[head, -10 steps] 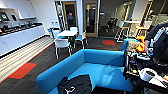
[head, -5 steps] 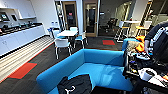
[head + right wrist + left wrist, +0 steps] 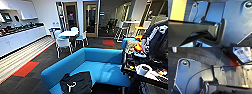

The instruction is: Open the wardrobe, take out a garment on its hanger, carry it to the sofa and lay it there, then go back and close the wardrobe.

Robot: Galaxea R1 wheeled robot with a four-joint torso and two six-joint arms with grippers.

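The black garment (image 3: 76, 83) lies crumpled on the bright blue sofa (image 3: 100, 62) seat's near end, its white hanger (image 3: 71, 86) resting on top.

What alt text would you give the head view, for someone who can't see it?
A black garment on a white hanger lies on the seat of a bright blue sofa on dark carpet. Behind it stand a white table with chairs and a long white counter.

Both arms are carried low, their wrist cameras looking down past the dark wrist plates toward the floor; whether the fingers are parted cannot be made out.
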